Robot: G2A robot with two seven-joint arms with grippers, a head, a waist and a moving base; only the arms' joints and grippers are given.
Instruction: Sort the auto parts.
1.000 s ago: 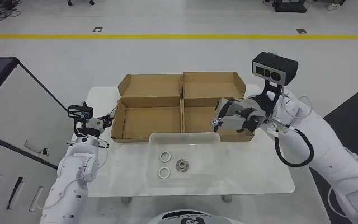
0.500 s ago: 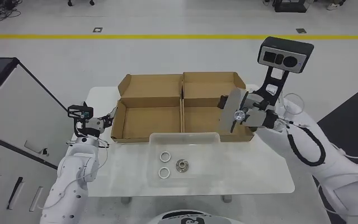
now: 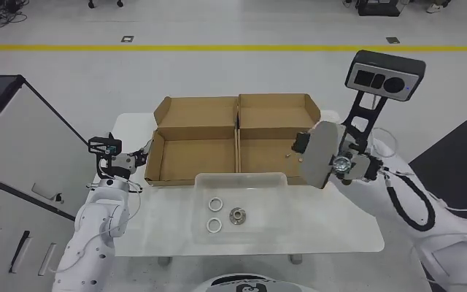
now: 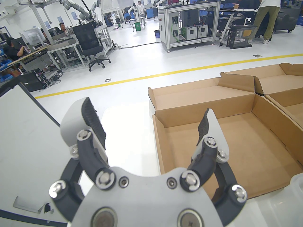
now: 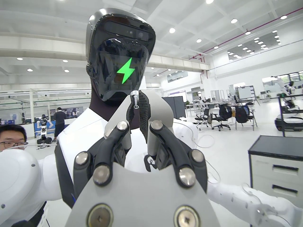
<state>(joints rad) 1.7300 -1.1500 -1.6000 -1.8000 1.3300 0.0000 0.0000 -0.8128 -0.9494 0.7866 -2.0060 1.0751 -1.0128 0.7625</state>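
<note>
My right gripper [image 5: 138,102] is shut on a small silver threaded bolt [image 5: 135,99], held up in the air and pointing back at the head. From above, that gripper [image 3: 339,163] hangs over the table's right side, past the right cardboard box [image 3: 273,117]. A clear tray [image 3: 241,177] near the front holds two white rings [image 3: 216,204] and a metal flanged part [image 3: 237,215]. A small silvery part [image 3: 290,154] lies in the right box. My left gripper [image 4: 148,109] is open and holds nothing, beside the left cardboard box [image 4: 213,142] at the table's left edge [image 3: 142,155].
Both boxes stand side by side at the back of the white table [image 3: 328,219], lids folded back. A grey panel [image 3: 29,146] stands off the table's left side. Bare tabletop lies to the right of the tray.
My right arm has risen from over the right box and swung right, turning its gripper upward with the bolt. The left arm has kept still.
</note>
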